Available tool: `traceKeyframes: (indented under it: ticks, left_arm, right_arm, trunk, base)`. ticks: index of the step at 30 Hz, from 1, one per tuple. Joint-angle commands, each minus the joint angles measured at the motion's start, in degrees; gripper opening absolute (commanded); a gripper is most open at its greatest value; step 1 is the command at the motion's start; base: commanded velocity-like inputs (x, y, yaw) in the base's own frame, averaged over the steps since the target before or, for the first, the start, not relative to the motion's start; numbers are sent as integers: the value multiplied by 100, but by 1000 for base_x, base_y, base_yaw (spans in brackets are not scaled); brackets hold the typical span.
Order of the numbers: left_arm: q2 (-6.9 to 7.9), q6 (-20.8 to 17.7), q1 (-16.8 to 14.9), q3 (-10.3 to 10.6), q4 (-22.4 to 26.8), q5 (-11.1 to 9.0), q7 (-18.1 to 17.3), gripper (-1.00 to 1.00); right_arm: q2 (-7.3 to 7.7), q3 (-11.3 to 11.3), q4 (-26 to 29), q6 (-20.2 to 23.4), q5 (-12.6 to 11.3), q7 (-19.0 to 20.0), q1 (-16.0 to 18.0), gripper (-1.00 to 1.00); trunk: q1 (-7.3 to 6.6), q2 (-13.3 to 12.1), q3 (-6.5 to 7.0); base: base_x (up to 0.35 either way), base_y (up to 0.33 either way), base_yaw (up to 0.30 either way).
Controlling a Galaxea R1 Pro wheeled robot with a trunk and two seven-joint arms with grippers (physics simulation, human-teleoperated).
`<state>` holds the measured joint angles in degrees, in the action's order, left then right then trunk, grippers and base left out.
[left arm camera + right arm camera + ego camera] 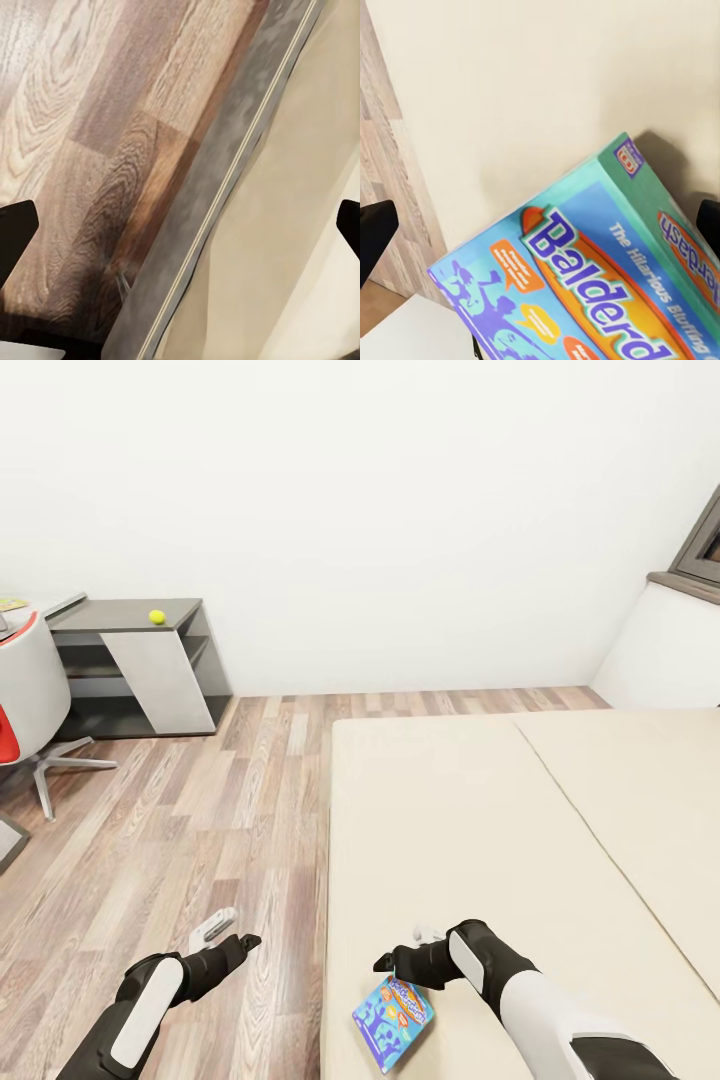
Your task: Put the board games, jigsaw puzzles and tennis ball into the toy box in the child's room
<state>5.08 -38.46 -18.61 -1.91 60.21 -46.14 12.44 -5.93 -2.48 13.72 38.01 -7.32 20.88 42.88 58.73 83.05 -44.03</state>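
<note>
While the blue board game [393, 1023] lies flat on the bed [480, 820], close to the mattress edge nearest the robot, the right gripper [392, 961] is seen hovering just above and beside it. In the right wrist view the box [600, 300] is framed between the two dark fingertips [375, 232], which stand wide at either margin with nothing clasped between them. The box sits skewed to the line of the fingers, one corner pointing away beyond them.

Over to the left gripper [232, 940]: it is held out over the wood floor [200, 830] beside the bed, and its wrist view shows the grey bed frame [217, 217] running aslant between fingers spread wide and empty.

The step in hand is judged to be the pick-up of this game. For a clean grasp, the wrist should be turned until the fingers are squared to the box's shorter sides, and then lowered so one pad lands on each edge; a flat box on a soft mattress may need to be nudged or tipped for purchase.

Far beyond the fingers, a tennis ball [157, 617] is noted on the dark grey desk [130, 615] by the wall.
</note>
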Motion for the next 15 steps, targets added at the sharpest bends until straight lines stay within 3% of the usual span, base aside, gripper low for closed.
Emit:
traceKeyframes:
  ticks: [1,7,15]
  left_arm:
    - [1,-22,-2,-2,8,-61,48,100]
    - [1,-22,-2,-2,7,-61,48,100]
    - [-2,-22,-2,-2,6,-62,48,100]
  right_arm:
    - [-1,-25,8,40,-30,-11,1,100]
    - [2,-25,8,40,-31,-11,1,100]
    - [3,-25,8,40,-31,-12,0,100]
  trunk:
    - [0,2,-5]
    - [0,2,-5]
    - [0,2,-5]
  base:
    - [0,0,0]
    - [0,14,0]
    - [0,141,0]
